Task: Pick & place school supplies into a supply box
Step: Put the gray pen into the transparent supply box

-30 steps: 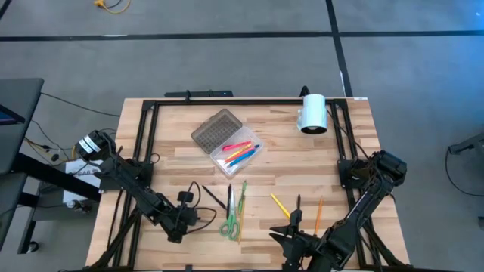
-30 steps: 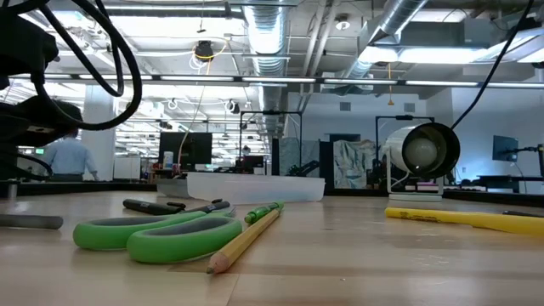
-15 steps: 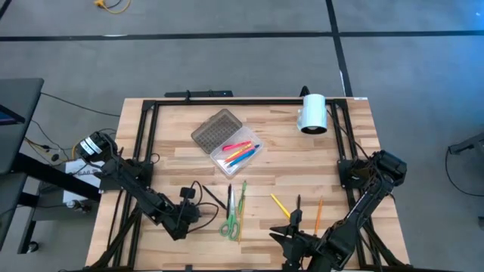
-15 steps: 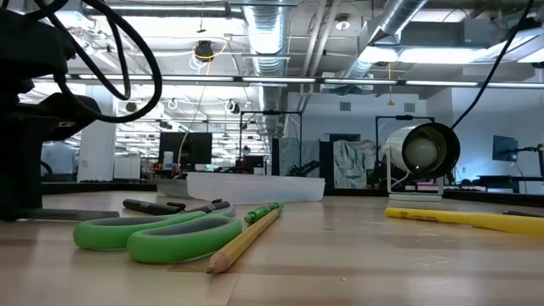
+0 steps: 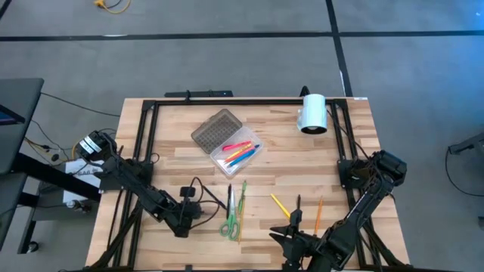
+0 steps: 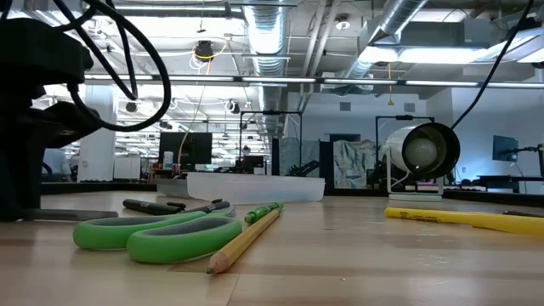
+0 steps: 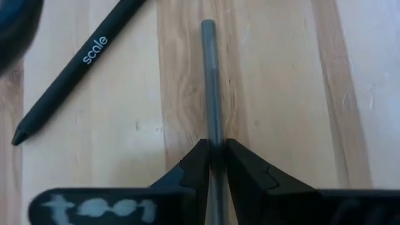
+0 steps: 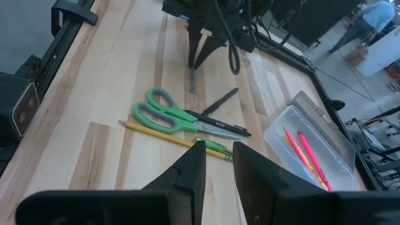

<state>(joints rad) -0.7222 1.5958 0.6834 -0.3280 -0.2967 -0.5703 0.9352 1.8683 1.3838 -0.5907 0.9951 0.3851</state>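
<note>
The supply box [image 5: 243, 157] lies open mid-table with pink and orange pens in it, its grey lid [image 5: 214, 130] folded back. Green-handled scissors [image 5: 229, 223], a green-ended pencil [image 5: 243, 201] and black pens [image 5: 218, 199] lie near the left gripper [image 5: 189, 213]. That gripper is shut on a thin grey pen [image 7: 210, 81]. A yellow pen [image 5: 280, 204], a black one [image 5: 298, 205] and an orange one [image 5: 318, 214] lie flat ahead of the right gripper [image 5: 291, 240], which waits open at the near edge. My left gripper pinches the grey pen [image 7: 214, 147] between its two fingers [image 7: 195, 164], near one end of the pen. The fingers come from above, pointing down, and lie across the pen. The rest of the pen [image 8: 194, 80] runs forward along the wood, low over the table or on it.
A white cylinder [image 5: 312, 113] stands at the far right of the table. A black frame [image 5: 144, 121] runs along the far and side edges. A black pen marked "scale" [image 7: 69, 75] lies just beside the held pen. Bare wood shows at the table's left.
My left gripper has moved a little toward the table's right and far side, closer to the scissors; in the low view its arm has come farther into the picture from the left. The right arm has kept still.
</note>
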